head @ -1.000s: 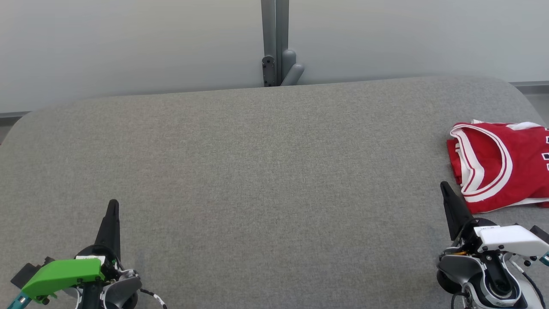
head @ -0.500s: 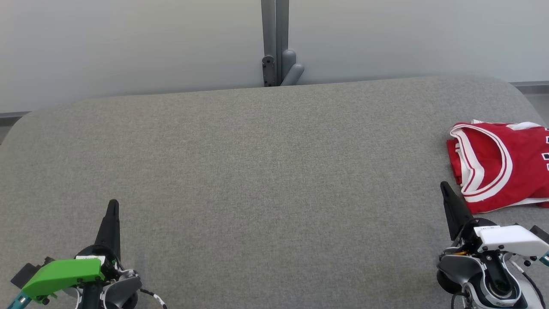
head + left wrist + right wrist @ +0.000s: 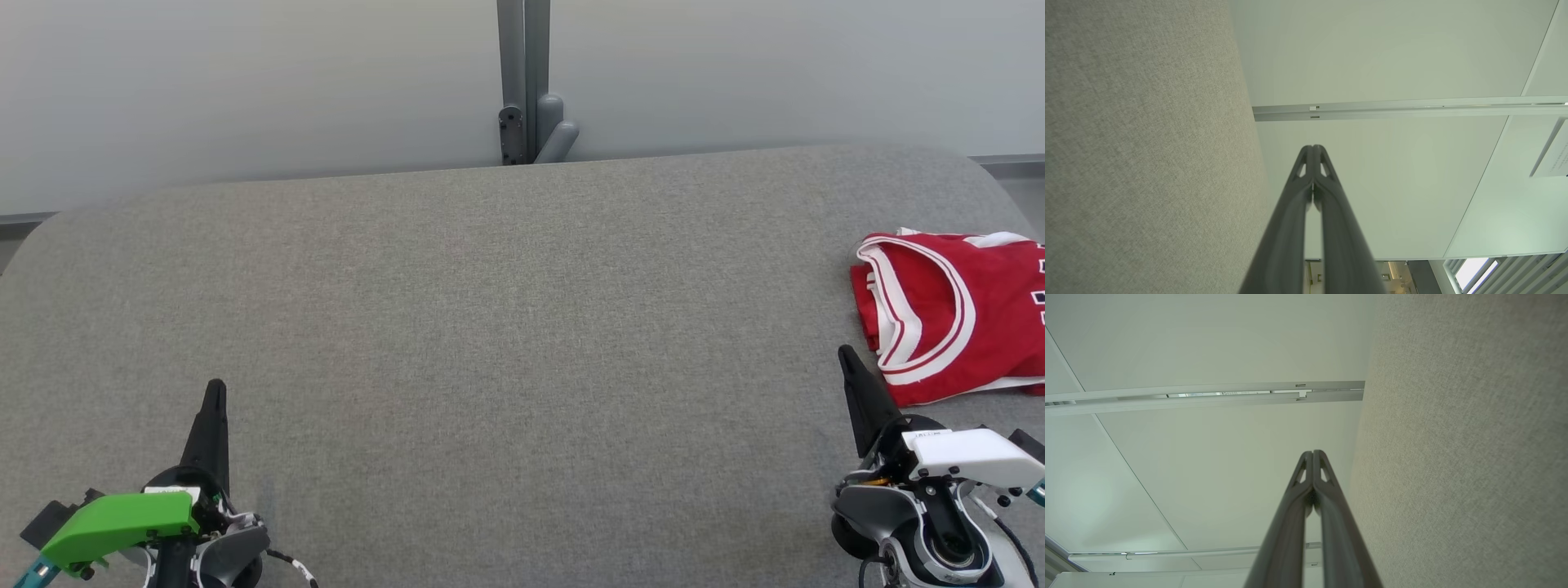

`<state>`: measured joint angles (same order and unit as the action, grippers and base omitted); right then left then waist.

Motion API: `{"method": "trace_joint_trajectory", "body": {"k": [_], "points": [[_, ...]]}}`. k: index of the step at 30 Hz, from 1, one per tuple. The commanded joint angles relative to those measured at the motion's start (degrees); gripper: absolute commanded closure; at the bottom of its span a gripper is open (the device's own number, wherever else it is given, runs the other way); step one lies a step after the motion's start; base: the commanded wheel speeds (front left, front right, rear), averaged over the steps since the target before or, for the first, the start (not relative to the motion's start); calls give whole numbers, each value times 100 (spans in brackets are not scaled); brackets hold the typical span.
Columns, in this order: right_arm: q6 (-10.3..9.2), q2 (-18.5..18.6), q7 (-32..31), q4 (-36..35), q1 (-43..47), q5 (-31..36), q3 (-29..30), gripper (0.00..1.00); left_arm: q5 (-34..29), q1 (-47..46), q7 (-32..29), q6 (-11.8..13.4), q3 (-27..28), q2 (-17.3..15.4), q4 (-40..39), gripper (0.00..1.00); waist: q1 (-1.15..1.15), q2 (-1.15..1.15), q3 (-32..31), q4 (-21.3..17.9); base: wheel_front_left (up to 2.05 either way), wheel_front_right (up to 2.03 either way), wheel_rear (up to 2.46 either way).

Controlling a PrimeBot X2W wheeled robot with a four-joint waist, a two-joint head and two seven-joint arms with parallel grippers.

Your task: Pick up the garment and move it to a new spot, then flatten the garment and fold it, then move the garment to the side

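1. A folded red sleeveless jersey with white trim (image 3: 955,314) is seen lying on the right end of a wide table covered in grey woven fabric (image 3: 522,327). It is cut off by the right edge of the head view.
2. The left gripper (image 3: 215,390) is found at the lower left of the head view, well apart from the jersey. Its two long dark fingers are pressed together into one point, and nothing is held between them.
3. In the left wrist view the fingertips are seen meeting, with grey fabric to one side and pale wall panels (image 3: 1392,53) behind.
4. The right gripper (image 3: 846,354) is placed at the lower right of the head view. Its fingers are likewise brought fully together, and nothing is gripped.
5. The right gripper's tip is seen just beside the jersey's near left corner, with a narrow strip of bare grey fabric between them.
6. A bright green plastic cover (image 3: 114,523) is mounted at the left wrist, and a white plastic cover (image 3: 971,457) at the right wrist.
7. A grey metal post (image 3: 524,73) is seen standing upright behind the middle of the table's far edge.
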<state>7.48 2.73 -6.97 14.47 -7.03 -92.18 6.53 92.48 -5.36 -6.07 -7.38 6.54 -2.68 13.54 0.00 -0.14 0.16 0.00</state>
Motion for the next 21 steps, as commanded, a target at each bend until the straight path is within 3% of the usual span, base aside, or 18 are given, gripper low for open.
{"method": "trace_joint_trajectory", "body": {"k": [1, 21], "points": [[2, 28, -10, -27, 84, -37, 7, 100, -1, -80, -35, -24, 11, -38, -2, 100, 0, 14, 0, 0, 0, 0, 0], [2, 28, -10, -27, 84, -37, 6, 100, -1, -80, -35, -24, 11, -38, -3, 100, 0, 14, 0, 0, 0, 0, 0]]}}
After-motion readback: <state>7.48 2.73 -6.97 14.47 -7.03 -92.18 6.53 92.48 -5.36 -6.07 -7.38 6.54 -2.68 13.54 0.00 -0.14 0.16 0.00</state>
